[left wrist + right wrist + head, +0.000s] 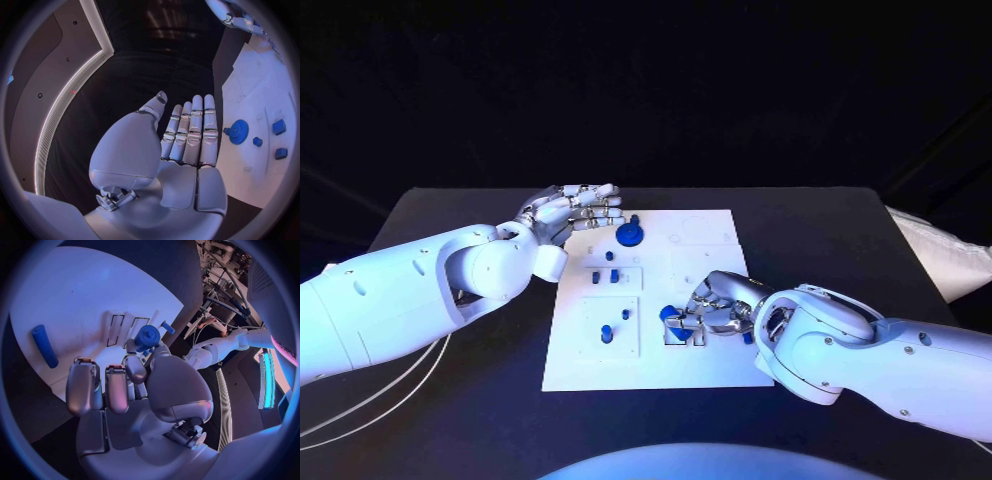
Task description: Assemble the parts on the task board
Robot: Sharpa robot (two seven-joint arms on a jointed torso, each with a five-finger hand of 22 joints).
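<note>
Head view: the white task board (678,372) lies mid-table. The left hand (571,212) hovers at its far left corner, fingers straight and together, holding nothing, just beside the blue gear (630,237). The right hand (708,315) sits low over the board's near middle, curled around a blue part (669,314). About four small blue pieces dot the board leftward.

Left wrist view: gear plus three small blue blocks (279,126).

Right wrist view: fingers pinch a round-headed blue part; a blue rod (44,345) lies apart. No legible writing.
</note>
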